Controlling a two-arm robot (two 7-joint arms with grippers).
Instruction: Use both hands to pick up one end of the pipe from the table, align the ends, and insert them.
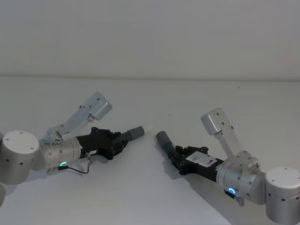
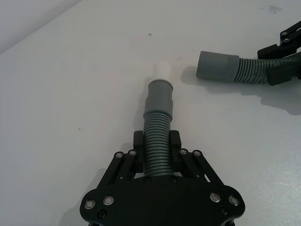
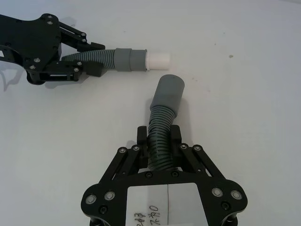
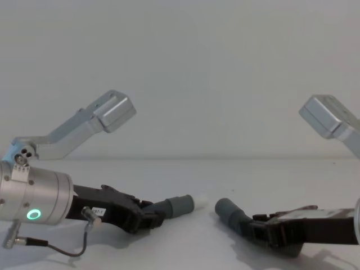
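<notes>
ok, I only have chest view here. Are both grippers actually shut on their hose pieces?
Observer: Left wrist view: the left gripper has both fingers clamped on the corrugated part of the white-tipped hose piece.
Operator: and the right?
Observer: Right wrist view: the right gripper grips the plain hose piece on its corrugations, behind the cuff.
Operator: ends lined up?
Observer: No. In the head view the white spigot and the hollow cuff are apart, and both point diagonally away from the robot in a V, so their axes cross instead of meeting.
</notes>
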